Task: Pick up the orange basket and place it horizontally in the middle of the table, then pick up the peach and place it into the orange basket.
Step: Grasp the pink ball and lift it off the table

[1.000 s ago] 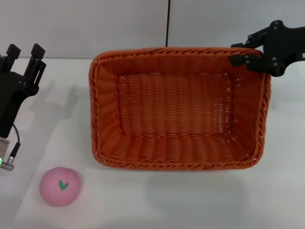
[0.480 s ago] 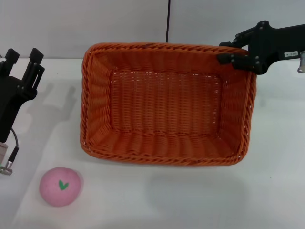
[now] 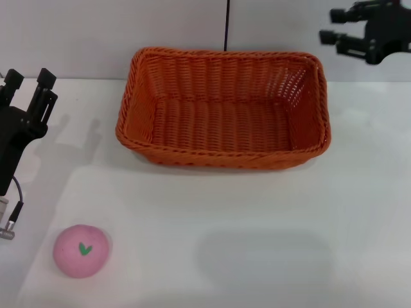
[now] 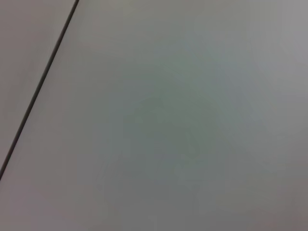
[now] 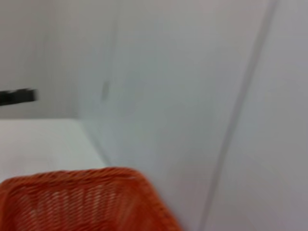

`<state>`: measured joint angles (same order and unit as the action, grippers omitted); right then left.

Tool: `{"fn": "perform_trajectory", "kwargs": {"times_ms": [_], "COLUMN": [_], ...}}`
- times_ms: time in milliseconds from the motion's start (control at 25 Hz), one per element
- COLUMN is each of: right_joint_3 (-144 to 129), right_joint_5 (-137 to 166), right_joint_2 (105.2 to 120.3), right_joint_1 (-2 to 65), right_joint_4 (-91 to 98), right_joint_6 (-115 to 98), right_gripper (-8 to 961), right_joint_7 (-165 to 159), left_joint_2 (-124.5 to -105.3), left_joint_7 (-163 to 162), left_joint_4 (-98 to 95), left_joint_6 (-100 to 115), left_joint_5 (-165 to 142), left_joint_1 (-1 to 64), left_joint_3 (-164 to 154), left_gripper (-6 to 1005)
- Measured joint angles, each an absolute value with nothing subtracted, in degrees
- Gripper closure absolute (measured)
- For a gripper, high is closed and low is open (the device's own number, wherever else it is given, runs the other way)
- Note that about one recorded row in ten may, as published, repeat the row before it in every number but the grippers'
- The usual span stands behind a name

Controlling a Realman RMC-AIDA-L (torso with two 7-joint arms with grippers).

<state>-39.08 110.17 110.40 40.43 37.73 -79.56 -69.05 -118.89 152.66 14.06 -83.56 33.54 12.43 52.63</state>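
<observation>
The orange basket (image 3: 221,122) rests flat on the white table (image 3: 257,244), long side across, open side up and empty. One of its corners fills the low part of the right wrist view (image 5: 82,199). My right gripper (image 3: 331,25) hangs open above and beyond the basket's far right corner, apart from the rim. The pink peach (image 3: 81,251) lies at the near left of the table, green leaf mark facing up. My left gripper (image 3: 29,82) stands open at the left edge, fingers pointing away, well behind the peach. The left wrist view shows none of these.
A white wall with a dark vertical seam (image 3: 227,25) stands behind the table. A cable and connector (image 3: 9,221) hang from the left arm near the peach. White tabletop stretches in front of the basket.
The basket, held up by its far right rim, moved left and came down flat on the table. My right gripper let go of it and drew up and to the right.
</observation>
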Motion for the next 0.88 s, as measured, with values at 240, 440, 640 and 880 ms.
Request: {"fn": "perform_trajectory", "kwargs": {"times_ms": [240,440,640,880], "right_joint_3": [-36.61,-35.88,-35.17,-32.69], "right_joint_5": [100.49,88.25,72.74,61.5], "right_joint_2": [111.78,116.45,118.73,118.41], "right_joint_1": [33.9,24.77,17.77,14.87], "right_joint_4": [38.13,40.03,34.8,24.1], "right_joint_6": [-79.84,-81.8,-84.93,-87.08], "right_gripper": [541,541,541,541], "right_joint_7": [-66.38,-62.09,-56.41,-50.47], "left_joint_2": [-118.39,-117.89,-117.19,-113.04], "left_joint_7": [152.64,150.18,144.9,141.03], "left_joint_4": [13.5,10.14,2.97,-3.86], "left_joint_6": [-85.2,-88.41,-92.86,-101.75], "left_joint_5": [33.26,31.8,28.13,16.49], "left_joint_1": [12.39,12.59,13.53,13.14], "left_joint_3": [50.88,49.68,49.65,48.22], "left_gripper": [350,351,351,351]}}
